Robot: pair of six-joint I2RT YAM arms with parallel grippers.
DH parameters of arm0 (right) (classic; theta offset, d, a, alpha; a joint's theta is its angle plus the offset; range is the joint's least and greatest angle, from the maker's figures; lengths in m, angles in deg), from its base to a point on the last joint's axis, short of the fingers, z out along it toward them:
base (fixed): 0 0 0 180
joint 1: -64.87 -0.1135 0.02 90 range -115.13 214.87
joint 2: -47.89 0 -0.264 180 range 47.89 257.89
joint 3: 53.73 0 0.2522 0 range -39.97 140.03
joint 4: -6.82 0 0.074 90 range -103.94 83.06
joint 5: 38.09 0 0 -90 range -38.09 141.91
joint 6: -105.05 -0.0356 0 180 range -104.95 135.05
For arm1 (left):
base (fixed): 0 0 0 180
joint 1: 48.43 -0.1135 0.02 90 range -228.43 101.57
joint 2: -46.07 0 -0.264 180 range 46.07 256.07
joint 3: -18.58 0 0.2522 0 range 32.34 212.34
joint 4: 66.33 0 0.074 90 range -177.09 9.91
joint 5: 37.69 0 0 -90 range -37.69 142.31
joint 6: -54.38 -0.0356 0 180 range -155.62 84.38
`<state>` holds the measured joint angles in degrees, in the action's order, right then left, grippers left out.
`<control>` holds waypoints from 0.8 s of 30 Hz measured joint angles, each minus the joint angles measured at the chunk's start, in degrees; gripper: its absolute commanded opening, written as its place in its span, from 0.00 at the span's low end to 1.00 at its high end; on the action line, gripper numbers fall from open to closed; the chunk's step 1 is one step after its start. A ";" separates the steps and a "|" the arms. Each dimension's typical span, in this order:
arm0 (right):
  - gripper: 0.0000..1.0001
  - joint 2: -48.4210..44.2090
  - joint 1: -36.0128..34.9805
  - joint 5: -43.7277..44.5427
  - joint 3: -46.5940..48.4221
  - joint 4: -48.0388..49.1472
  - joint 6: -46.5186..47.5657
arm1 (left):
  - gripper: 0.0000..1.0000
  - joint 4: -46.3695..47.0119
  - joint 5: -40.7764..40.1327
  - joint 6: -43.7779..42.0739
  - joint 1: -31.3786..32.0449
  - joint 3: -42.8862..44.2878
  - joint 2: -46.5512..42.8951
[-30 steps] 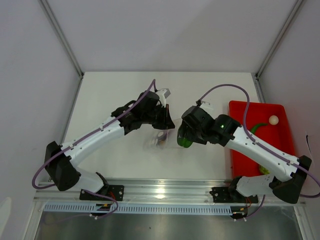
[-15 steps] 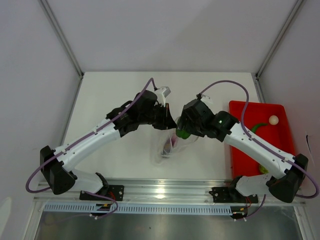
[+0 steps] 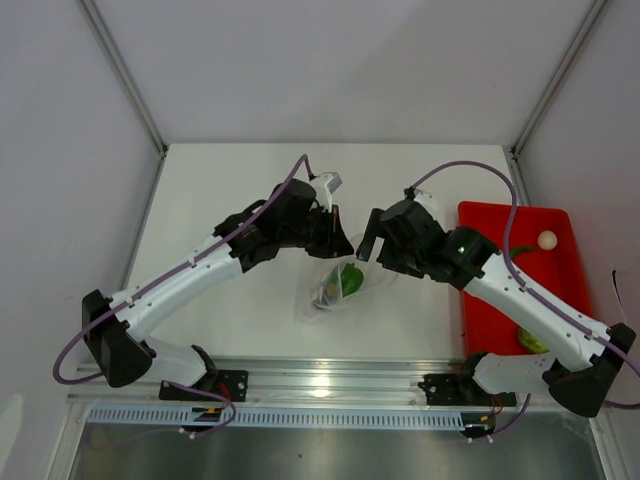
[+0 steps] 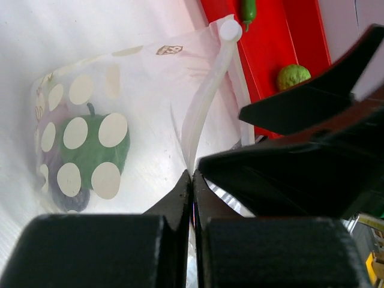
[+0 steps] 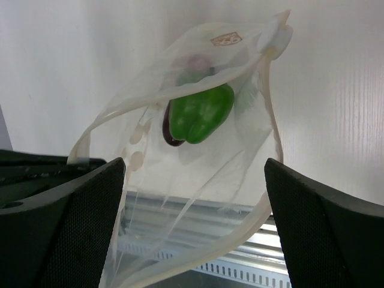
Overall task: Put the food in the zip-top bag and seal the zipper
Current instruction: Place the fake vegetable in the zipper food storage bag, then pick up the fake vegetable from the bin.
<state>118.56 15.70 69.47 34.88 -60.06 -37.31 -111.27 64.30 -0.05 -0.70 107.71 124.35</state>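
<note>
The clear zip-top bag (image 3: 338,287) hangs with its mouth open, and my left gripper (image 3: 333,236) is shut on the mouth's rim (image 4: 192,177). Inside lie a bright green pepper-like piece (image 5: 201,114) and a purple piece (image 5: 170,135). The whitish zipper strip (image 4: 207,99) curves up to a round slider (image 4: 229,30). My right gripper (image 3: 369,246) stands open just right of the bag's mouth; in its wrist view (image 5: 192,216) nothing lies between the fingers but the bag's rim. A whitish ball (image 3: 546,240), a dark green long piece (image 3: 518,253) and a green round piece (image 3: 531,341) lie in the red tray (image 3: 490,225).
The red tray stands at the table's right edge, beside the right arm. A metal rail (image 3: 330,380) runs along the near edge. White walls and slanting frame posts (image 3: 125,75) close in the back and sides.
My right gripper has opened and risen a little; the green piece it held now lies inside the bag. The left gripper has kept its hold on the rim.
</note>
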 measured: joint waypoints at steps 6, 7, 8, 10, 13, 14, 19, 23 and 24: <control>0.96 -2.60 0.46 2.75 6.97 -5.97 -0.04 | 0.01 0.04 -0.09 -0.11 0.00 0.20 0.96; 0.96 -3.13 1.40 3.78 9.11 -7.08 0.04 | 0.01 0.04 -0.09 -0.15 0.00 0.20 1.14; 0.95 -3.69 2.80 4.79 10.84 -8.31 0.11 | 0.01 0.04 -0.09 -0.17 0.00 0.20 1.25; 0.95 -5.07 8.46 6.25 13.55 -10.78 0.57 | 0.01 0.11 -0.11 -0.22 0.00 0.20 1.36; 0.95 -7.76 23.87 6.03 14.53 -12.79 3.32 | 0.01 0.28 -0.04 -0.24 0.00 0.20 1.36; 0.95 -8.41 29.46 5.46 14.51 -13.22 4.48 | 0.01 0.33 0.02 -0.24 0.00 0.20 1.36; 0.95 -9.09 55.28 -0.35 9.84 -12.11 11.23 | 0.01 0.55 0.24 -0.50 0.00 0.17 1.44; 0.99 -6.47 65.11 -2.08 2.95 -10.82 13.18 | 0.01 0.63 0.22 -0.72 0.00 0.11 1.44; 0.99 -5.60 65.92 -0.85 1.38 -10.80 12.61 | 0.01 0.63 0.22 -0.94 0.00 0.04 1.44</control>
<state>112.97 81.62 68.62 36.26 -70.86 -24.70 -110.63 64.52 -0.99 -0.70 107.76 125.80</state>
